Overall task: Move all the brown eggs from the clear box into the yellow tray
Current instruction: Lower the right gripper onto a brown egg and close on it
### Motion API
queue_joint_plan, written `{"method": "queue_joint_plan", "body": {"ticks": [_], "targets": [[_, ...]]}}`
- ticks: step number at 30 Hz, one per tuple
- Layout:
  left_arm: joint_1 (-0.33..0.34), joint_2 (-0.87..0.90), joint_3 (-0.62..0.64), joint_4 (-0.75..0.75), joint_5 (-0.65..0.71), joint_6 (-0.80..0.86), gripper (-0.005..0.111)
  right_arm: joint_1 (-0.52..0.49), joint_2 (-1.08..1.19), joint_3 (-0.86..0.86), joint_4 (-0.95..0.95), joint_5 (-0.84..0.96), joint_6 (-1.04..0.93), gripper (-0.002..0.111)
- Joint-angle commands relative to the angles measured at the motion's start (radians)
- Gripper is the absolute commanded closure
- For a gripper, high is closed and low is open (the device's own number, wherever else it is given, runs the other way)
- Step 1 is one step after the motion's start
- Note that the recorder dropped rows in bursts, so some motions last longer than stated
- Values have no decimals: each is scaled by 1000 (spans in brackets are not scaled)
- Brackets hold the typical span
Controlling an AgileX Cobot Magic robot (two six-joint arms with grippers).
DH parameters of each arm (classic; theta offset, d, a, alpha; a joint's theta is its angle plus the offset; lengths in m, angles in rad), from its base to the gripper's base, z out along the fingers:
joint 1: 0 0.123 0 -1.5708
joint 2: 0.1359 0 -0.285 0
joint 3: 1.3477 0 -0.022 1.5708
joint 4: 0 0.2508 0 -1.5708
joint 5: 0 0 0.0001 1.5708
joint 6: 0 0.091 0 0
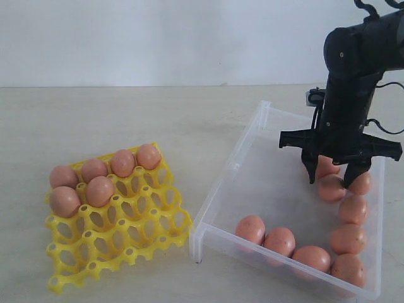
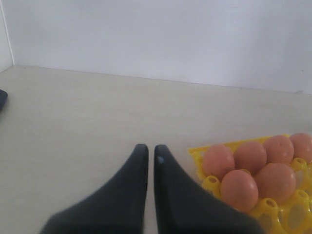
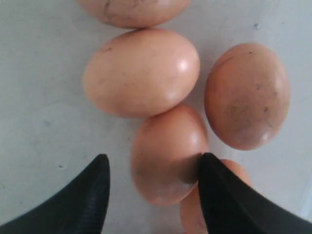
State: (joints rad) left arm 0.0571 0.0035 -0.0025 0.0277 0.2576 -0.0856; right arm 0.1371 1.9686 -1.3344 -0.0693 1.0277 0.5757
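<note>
Several brown eggs (image 1: 279, 240) lie along the near and right walls of the clear box (image 1: 218, 196). My right gripper (image 1: 331, 182) hangs low inside the box, open, straddling one egg (image 3: 165, 141). One fingertip (image 3: 209, 168) touches that egg's side and the other stands apart from it (image 3: 155, 158). Two more eggs (image 3: 141, 70) lie just beyond it. The yellow tray (image 1: 126, 243) holds several eggs (image 1: 100, 190) in its far-left cups. My left gripper (image 2: 147, 147) is shut and empty, beside the tray's corner (image 2: 197, 155) and its eggs (image 2: 239, 189); it does not show in the exterior view.
The tray and the box stand side by side on a pale tabletop (image 1: 158, 120), with a narrow gap between them. A white wall (image 1: 158, 38) closes the back. The box's low walls surround my right gripper.
</note>
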Motion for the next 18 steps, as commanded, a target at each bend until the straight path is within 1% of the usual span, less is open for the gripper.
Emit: {"method": "queue_joint_plan", "body": {"ticks": [1, 8, 13, 14, 15, 16, 17, 18], "targets": [[3, -3, 3, 2, -4, 0, 103, -8, 11, -3, 4, -48, -10, 61], [3, -3, 3, 2, -4, 0, 103, -8, 76, -3, 13, -27, -3, 61], [3, -3, 3, 2, -4, 0, 103, -8, 78, -3, 13, -71, -10, 61], [3, -3, 3, 2, -4, 0, 103, -8, 78, -3, 13, -71, -13, 64], [3, -3, 3, 2, -4, 0, 103, -8, 78, -3, 13, -71, -17, 67], [3, -3, 3, 2, -4, 0, 103, -8, 78, -3, 13, -71, -41, 82], [3, -3, 3, 2, -4, 0, 103, -8, 78, -3, 13, -71, -44, 90], [3, -3, 3, 2, -4, 0, 103, -8, 78, -3, 13, -71, -52, 109]]}}
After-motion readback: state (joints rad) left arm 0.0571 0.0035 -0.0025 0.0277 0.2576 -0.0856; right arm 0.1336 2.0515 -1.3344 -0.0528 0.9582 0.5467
